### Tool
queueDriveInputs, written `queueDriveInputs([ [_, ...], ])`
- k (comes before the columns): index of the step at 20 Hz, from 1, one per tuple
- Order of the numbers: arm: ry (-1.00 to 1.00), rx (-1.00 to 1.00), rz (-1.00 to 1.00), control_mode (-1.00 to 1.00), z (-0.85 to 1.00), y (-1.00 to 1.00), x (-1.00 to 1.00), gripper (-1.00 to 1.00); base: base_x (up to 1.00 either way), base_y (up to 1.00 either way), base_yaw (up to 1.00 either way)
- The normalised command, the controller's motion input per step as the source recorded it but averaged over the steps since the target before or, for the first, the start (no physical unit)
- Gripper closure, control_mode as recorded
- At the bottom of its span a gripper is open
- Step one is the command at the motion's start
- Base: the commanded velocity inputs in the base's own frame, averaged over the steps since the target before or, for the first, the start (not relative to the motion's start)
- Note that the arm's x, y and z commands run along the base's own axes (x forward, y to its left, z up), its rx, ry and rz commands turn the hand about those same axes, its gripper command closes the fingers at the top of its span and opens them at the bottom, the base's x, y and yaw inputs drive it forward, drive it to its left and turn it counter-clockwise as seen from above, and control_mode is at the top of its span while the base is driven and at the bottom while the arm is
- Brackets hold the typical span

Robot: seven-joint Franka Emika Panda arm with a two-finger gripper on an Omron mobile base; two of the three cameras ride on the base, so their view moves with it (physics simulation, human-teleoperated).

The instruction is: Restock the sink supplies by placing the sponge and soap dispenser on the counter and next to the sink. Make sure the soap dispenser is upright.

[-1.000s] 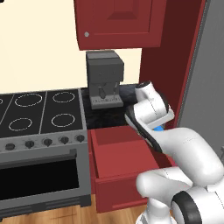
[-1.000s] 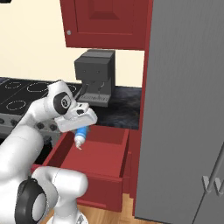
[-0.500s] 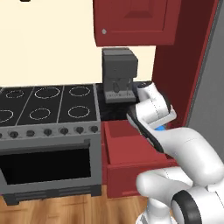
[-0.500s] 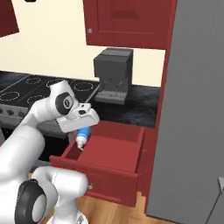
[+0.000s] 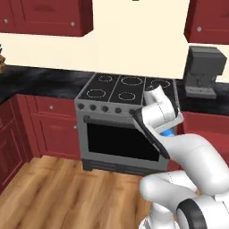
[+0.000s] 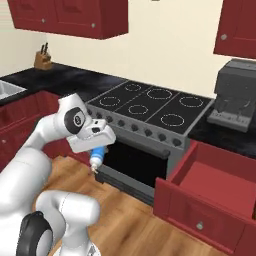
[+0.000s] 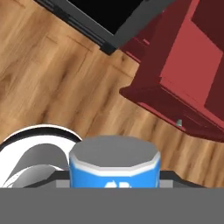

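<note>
i see the soap dispenser point(image 6: 97, 156), blue with a grey end, clamped in my gripper point(image 6: 96, 159) and pointing down over the wood floor point(image 6: 135, 220), in front of the stove point(image 6: 150, 107). an open red drawer point(image 6: 210, 192) is to its right. the sink point(image 6: 7, 89) is far left.

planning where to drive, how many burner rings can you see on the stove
6 in the right base view: back row; front row. In the left base view the arm may hide part of the stove.
</note>
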Motion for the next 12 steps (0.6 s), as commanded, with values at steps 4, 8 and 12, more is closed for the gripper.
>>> queueDriveInputs([
  [4,0.0,0.0,0.0,1.0,0.0,0.0,0.0,1.0,-0.04,1.0,0.54],
  [8,0.0,0.0,0.0,1.0,0.0,0.0,0.0,1.0,0.18,0.79,0.57],
  [12,0.0,0.0,0.0,1.0,0.0,0.0,0.0,1.0,0.57,0.37,0.63],
])
